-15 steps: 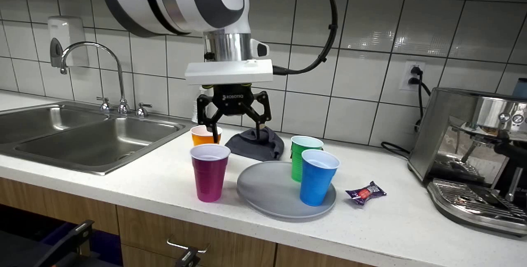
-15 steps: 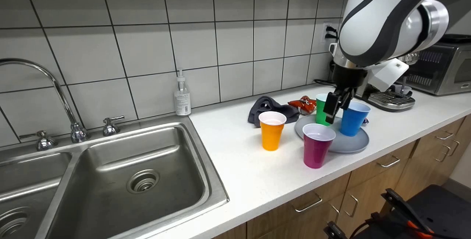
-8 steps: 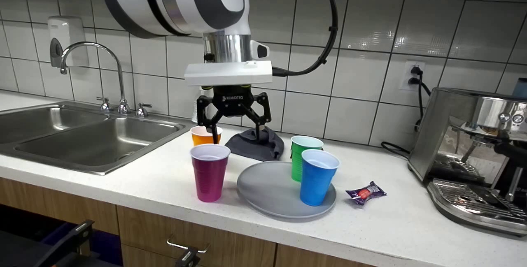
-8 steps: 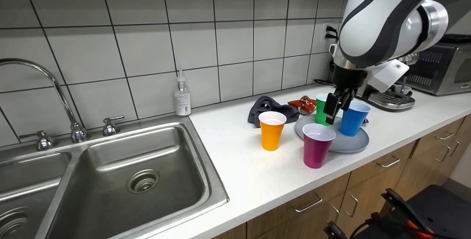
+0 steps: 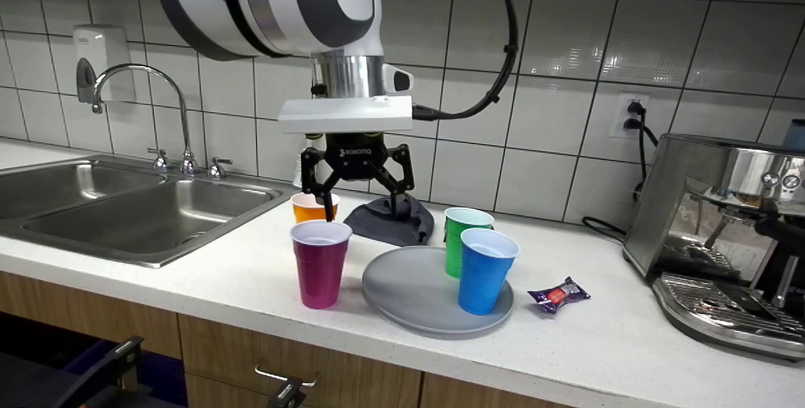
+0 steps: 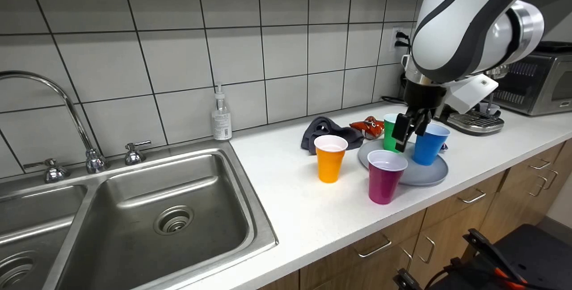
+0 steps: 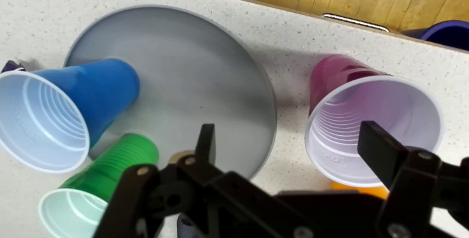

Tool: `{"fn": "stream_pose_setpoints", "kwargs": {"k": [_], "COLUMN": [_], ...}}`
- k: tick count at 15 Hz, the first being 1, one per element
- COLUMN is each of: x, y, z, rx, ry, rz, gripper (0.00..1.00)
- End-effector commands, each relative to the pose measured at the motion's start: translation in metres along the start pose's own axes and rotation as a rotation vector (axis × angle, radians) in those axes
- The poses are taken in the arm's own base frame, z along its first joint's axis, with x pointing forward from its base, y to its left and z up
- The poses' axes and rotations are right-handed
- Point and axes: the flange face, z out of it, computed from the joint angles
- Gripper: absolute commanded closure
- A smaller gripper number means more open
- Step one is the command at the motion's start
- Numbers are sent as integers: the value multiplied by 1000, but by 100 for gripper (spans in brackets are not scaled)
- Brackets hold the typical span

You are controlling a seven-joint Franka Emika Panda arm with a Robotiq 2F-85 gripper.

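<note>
My gripper (image 5: 362, 212) hangs over the counter with its fingers spread and nothing between them. The magenta cup (image 5: 320, 273) is the nearest thing, standing upright on the counter in both exterior views. In the wrist view one finger (image 7: 381, 153) overlaps that cup's mouth; whether it is inside the rim I cannot tell. The other finger shows against the grey plate (image 7: 205, 65). On the plate stand a blue cup (image 5: 483, 279) and a green cup (image 5: 459, 251), both upright. An orange cup (image 6: 330, 162) stands on the counter, partly hidden behind the magenta cup in the wrist view.
A dark cloth (image 6: 328, 131) lies near the tiled wall, beside a red packet (image 6: 368, 127). A purple wrapped sweet (image 5: 558, 295) lies by the plate. The sink (image 6: 250, 191), a soap bottle (image 6: 221, 120) and a coffee machine (image 5: 717, 226) flank the area.
The wrist with its white housing has sunk very slightly, the fingers staying spread. All cups, the plate and the cloth are where they were.
</note>
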Motion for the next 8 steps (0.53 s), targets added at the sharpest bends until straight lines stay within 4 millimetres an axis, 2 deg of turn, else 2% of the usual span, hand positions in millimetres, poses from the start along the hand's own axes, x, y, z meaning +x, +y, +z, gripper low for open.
{"fn": "stream_pose_setpoints", "kwargs": {"k": [1,8], "x": [3,7], "y": [-3,-15], "z": [-2,5], "rx": [-8,-15], "ry": [2,-17], "rz": [73,186], "gripper": [0,0]}}
